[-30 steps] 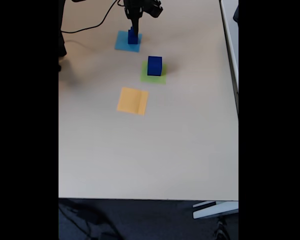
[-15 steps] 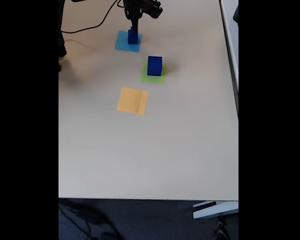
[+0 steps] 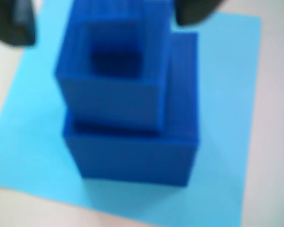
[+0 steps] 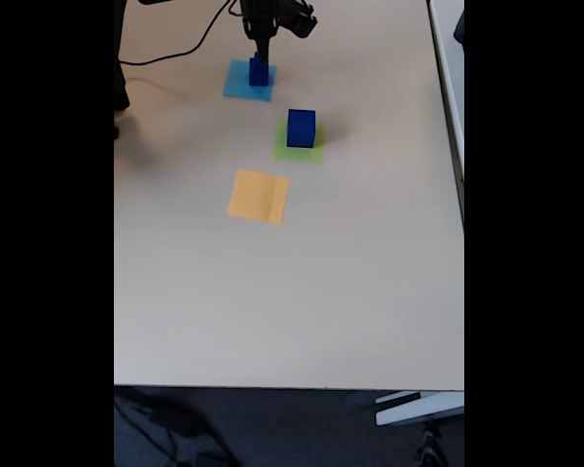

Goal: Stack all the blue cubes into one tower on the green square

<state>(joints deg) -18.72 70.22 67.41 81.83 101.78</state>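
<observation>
Cubes are what I am after, and I judge this the pick-up step: the upper one of a two-cube stack has to come off and go to the tower. In the wrist view my left fingertip (image 3: 16, 21) sits dark at the top left corner. Next comes the small dark-blue hollow cube (image 3: 111, 75), resting on the medium dark-blue cube (image 3: 137, 151), both on the flat light-blue paper square (image 3: 222, 94); then my right fingertip sits at the top edge. My gripper (image 3: 104, 14) straddles the small cube, spread slightly wider than it; whether the pads touch it I cannot tell. In the fixed view, right of this stack, the large dark-blue cube (image 4: 301, 127) stands on the lime-green paper square (image 4: 298, 152). Next I should close, lift straight, and carry over.
</observation>
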